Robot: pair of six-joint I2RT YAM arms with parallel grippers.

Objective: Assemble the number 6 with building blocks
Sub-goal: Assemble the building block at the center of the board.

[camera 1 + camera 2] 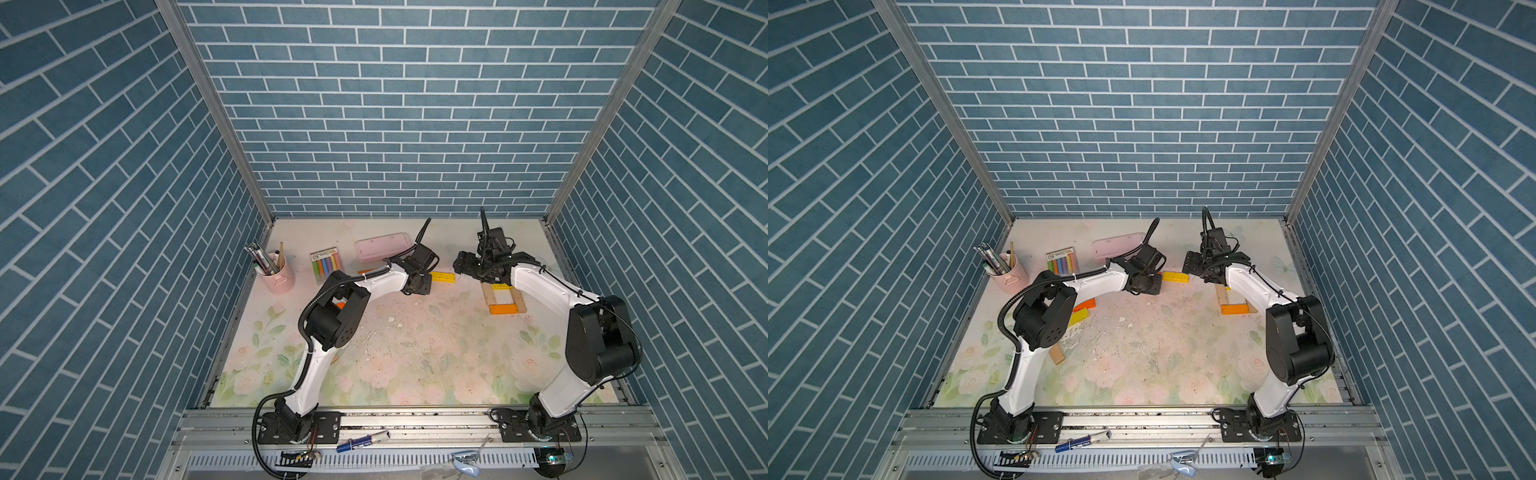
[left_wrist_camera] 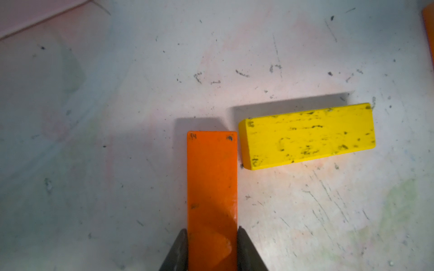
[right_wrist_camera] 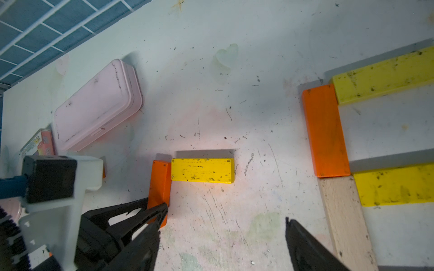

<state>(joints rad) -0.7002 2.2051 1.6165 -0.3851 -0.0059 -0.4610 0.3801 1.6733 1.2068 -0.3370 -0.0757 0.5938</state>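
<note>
The left jaws are closed on one end of an orange block, a finger against each long side. Its free end sits just beside the end of a yellow block lying flat on the counter, the two at a right angle – touching or barely apart, the wrist views do not settle it. Whether the orange block rests on the counter or hangs just above it I cannot tell.

The right jaws stand wide apart with nothing between them, over the counter between that pair and the part-built figure. There a second orange block has yellow bars running off near its two ends and a tan block butted to one end – the right arm hides much of it in both top views.

Spare blocks lie under the left arm; a pink case and a chalk pack sit near the back wall.
</note>
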